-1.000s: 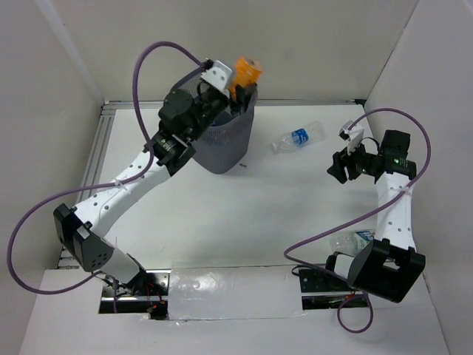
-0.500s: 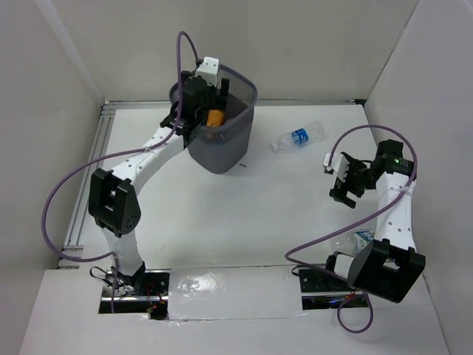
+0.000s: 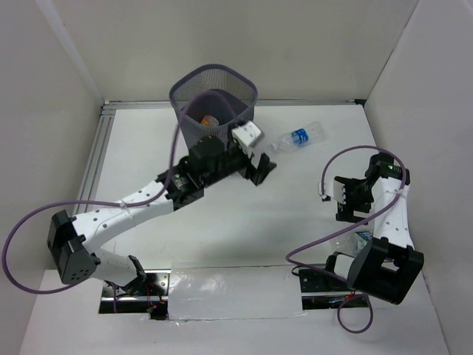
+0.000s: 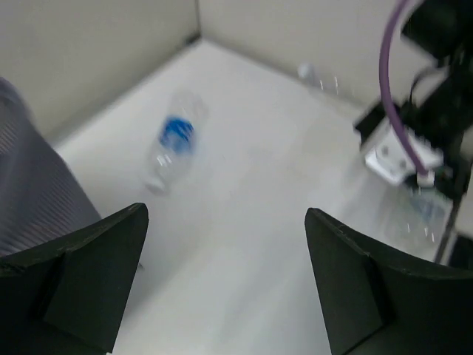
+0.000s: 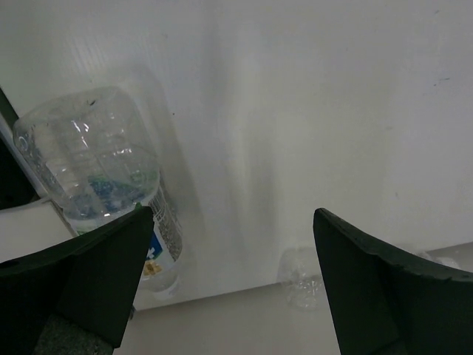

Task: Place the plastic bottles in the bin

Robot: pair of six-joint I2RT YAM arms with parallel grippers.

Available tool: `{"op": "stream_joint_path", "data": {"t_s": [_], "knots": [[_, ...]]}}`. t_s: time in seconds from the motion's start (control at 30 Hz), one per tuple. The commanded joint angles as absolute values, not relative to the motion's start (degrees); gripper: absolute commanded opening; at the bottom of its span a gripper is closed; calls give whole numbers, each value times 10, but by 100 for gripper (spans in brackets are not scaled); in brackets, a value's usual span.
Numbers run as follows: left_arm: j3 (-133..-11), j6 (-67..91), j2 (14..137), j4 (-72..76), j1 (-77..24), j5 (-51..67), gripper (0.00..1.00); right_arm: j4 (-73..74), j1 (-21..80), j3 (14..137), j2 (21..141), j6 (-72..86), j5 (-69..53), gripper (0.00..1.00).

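1. Plastic bottles, seen from the top view: a short orange plastic bottle point(image 3: 210, 119) lies inside the tall dark grey wire-mesh bin point(image 3: 194, 133), which stands at the far side of the white surface point(image 3: 222, 237). A clear plastic bottle with a blue label point(image 3: 298, 138) lies on its side on the surface, right of the bin and apart from it. A second clear blue-labelled bottle point(image 3: 358, 239) lies at the near right, just beside the base of the right arm point(image 3: 395, 214) and partly hidden by it. The left arm point(image 3: 133, 201) reaches to the bin's near right side, and the left jaws stand wide there. The right arm is folded back, its end pointing left.
2. Left wrist view, blurred: the left jaws are spread wide. Beyond them the clear plastic bottle with a blue label point(image 4: 174, 144) lies on the surface. The bin's mesh wall point(image 4: 29, 192) fills the left edge, and the right arm point(image 4: 436, 111) shows at the right.
3. Right wrist view: the right jaws stand wide over the surface. The second clear blue-labelled bottle point(image 5: 96, 170) lies at the left, close to the left finger.
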State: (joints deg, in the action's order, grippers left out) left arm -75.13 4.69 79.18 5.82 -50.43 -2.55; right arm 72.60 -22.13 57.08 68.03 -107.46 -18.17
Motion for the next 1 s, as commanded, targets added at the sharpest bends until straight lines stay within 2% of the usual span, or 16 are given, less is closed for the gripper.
{"op": "stream_joint_path", "data": {"t_s": [0.0,0.4,0.77,0.97], "knots": [[-695,83,808,46,-540,-28,100,751,-224,542,657,-1108,-124,95],[-737,90,851,-5,-555,-1,100,702,-224,437,590,-1149,-49,95],[-664,136,810,0,-561,-19,100,698,-224,366,614,-1203,5,95],[-644,142,797,0,-561,-25,100,622,-224,310,608,-1198,5,95]]}}
